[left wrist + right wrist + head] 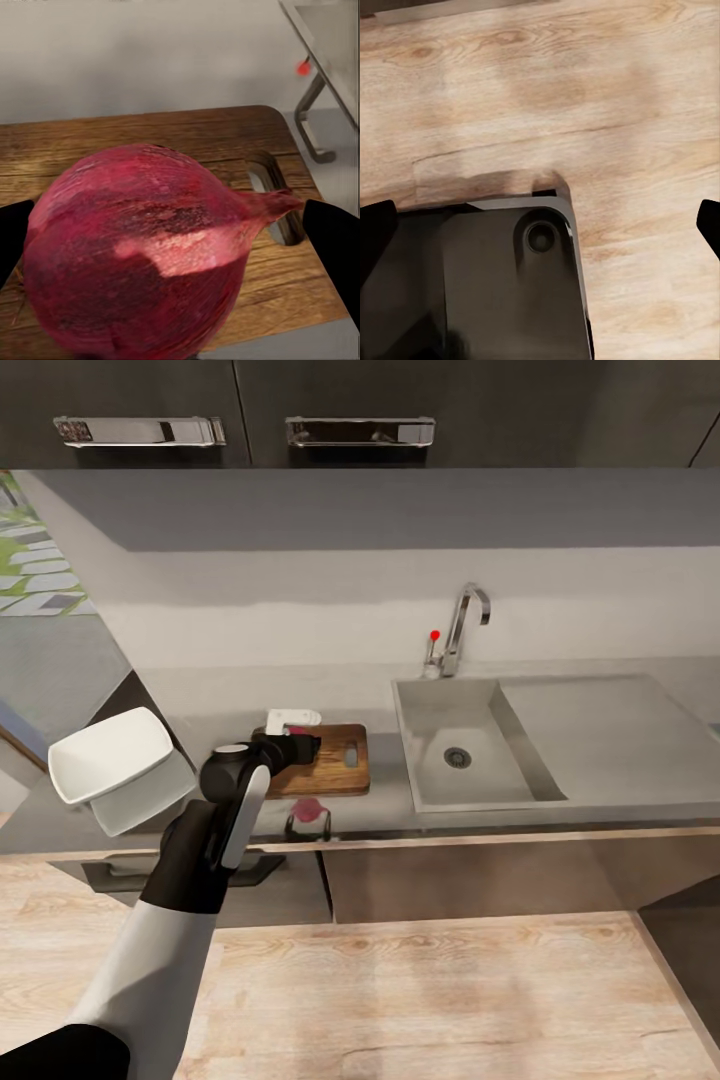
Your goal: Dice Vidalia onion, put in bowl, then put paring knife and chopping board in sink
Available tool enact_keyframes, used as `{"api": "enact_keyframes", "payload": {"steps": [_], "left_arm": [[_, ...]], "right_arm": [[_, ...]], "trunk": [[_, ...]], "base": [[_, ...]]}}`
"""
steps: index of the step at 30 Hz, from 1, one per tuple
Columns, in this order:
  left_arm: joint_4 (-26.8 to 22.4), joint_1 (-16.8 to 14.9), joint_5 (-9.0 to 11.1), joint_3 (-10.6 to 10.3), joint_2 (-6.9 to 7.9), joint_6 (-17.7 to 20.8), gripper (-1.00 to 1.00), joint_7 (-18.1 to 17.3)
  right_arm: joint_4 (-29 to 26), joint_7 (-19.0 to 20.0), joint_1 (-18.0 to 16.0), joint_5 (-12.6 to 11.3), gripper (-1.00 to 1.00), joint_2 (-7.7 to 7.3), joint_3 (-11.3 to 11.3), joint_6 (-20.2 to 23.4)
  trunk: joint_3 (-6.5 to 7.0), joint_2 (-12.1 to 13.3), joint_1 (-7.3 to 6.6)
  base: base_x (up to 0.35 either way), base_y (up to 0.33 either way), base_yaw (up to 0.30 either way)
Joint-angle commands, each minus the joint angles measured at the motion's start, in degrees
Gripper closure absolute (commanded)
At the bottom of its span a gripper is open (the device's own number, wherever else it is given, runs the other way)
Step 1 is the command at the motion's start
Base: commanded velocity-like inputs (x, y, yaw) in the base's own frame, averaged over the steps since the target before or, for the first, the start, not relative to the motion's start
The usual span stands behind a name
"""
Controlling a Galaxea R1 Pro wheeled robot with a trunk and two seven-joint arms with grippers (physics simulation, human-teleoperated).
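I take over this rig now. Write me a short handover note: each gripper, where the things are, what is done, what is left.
Left gripper: fingers on either side of the red onion, over the chopping board; grip not certain.
Right gripper: open, empty, pointing at the wooden floor.
Sink: empty. Bowl: on the countertop, left of the board.
Done: onion out of the sink.
Left: dicing, filling the bowl, knife and board into the sink.

Pale grey wall (330,610) behind, shaded along its top. Dark upper cabinets (400,400) above, with two chrome bar handles (360,431). Light wood-plank floor (450,1000) below. Patterned green-and-white patch (30,560) at far left edge.
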Motion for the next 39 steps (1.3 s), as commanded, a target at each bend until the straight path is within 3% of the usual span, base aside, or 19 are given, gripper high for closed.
{"api": "enact_keyframes", "payload": {"steps": [1, 14, 39], "left_arm": [[-0.04, -0.05, 0.53, -0.14, 0.0, 0.23, 1.0, 0.56], [-0.14, -0.06, 0.53, -0.29, 0.03, 0.23, 1.0, 0.56], [0.13, -0.05, 0.53, -0.29, 0.03, 0.23, 1.0, 0.56]], "right_arm": [[-0.09, 0.38, 0.0, 0.58, -1.0, 0.09, -0.33, -0.12], [-0.09, 0.39, 0.0, 0.57, -1.0, 0.09, -0.32, -0.12], [-0.09, 0.33, 0.0, 0.6, -1.0, 0.09, -0.3, -0.12]], "trunk": [[-0.09, -0.1, 0.03], [-0.2, -0.1, 0.03], [-2.38, -0.1, 0.03]], "base": [[0.004, 0.0, -0.017], [0.001, 0.0, -0.034], [0.0, 0.0, 0.0]]}}
